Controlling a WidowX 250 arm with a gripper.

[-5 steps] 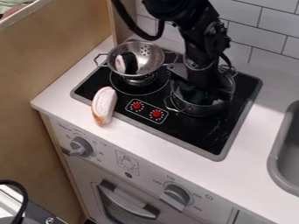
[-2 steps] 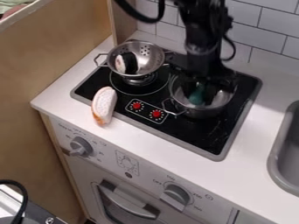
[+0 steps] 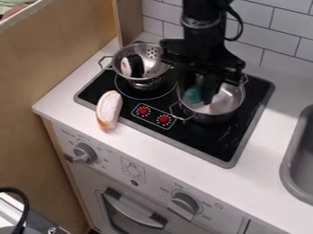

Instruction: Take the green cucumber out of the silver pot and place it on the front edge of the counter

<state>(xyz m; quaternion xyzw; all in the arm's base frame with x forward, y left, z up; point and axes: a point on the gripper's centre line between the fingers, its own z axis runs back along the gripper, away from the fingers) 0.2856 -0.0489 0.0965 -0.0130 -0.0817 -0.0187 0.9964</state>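
Jaws grip the teal object (image 3: 194, 95) — held between them, at the metal pot (image 3: 230, 99).

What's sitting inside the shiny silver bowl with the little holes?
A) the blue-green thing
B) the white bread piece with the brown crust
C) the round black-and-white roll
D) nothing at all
C: the round black-and-white roll rests inside the silver bowl with holes, at the back left of the black stove top.

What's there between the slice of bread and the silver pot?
Between the bread and the pot is black stovetop with two red dials, as the camera view shows.
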